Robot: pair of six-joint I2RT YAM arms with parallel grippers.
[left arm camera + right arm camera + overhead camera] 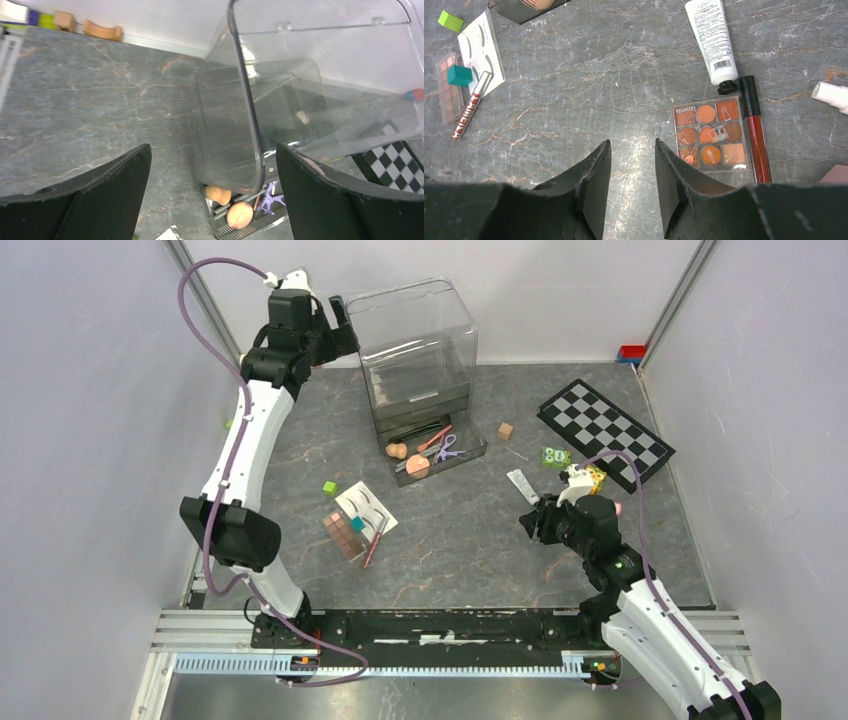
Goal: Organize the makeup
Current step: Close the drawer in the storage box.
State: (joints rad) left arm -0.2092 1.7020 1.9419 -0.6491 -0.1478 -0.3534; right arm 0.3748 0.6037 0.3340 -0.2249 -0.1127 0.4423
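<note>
Although the clear organizer [240,100] blurs whatever lies behind it, you see the left gripper [212,150] spread wide and the right gripper [632,150] narrowly parted, empty.

1. We see a dark grey, marble-veined tabletop [470,550] with pale and rust streaks.
2. Plain pale lilac-grey walls [90,390] enclose it on three sides.
3. Slim silver metal posts [682,288] rise at the far corners.
4. Slotted aluminium rails [180,625] line the near edge.
5. The light is soft and even, and we notice a faint sheen on the stone-look surface.
</note>
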